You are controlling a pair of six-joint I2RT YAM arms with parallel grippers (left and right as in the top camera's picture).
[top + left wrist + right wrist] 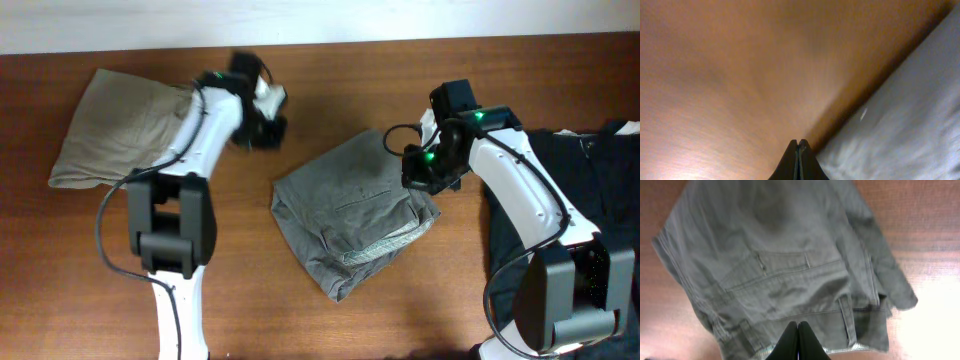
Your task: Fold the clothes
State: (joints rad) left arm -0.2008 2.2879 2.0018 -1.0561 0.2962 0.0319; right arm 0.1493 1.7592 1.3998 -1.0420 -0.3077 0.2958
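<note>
The grey shorts (350, 210) lie folded in a compact bundle at the middle of the table. The right wrist view shows their back pocket, waistband and belt loops (790, 275). My right gripper (428, 172) hovers over the bundle's right edge. Its fingers are pressed together with no cloth between them (798, 325). My left gripper (268, 112) is up and to the left of the shorts, over bare wood, blurred. It is shut on nothing (798, 144). A blurred pale grey surface (910, 130) fills the right of the left wrist view; I cannot tell what it is.
Khaki-beige shorts (120, 125) lie at the far left, beside the left arm. A black garment (590, 190) is spread along the right edge under the right arm. The wooden table (300, 310) shows in front of the grey shorts and between the arms.
</note>
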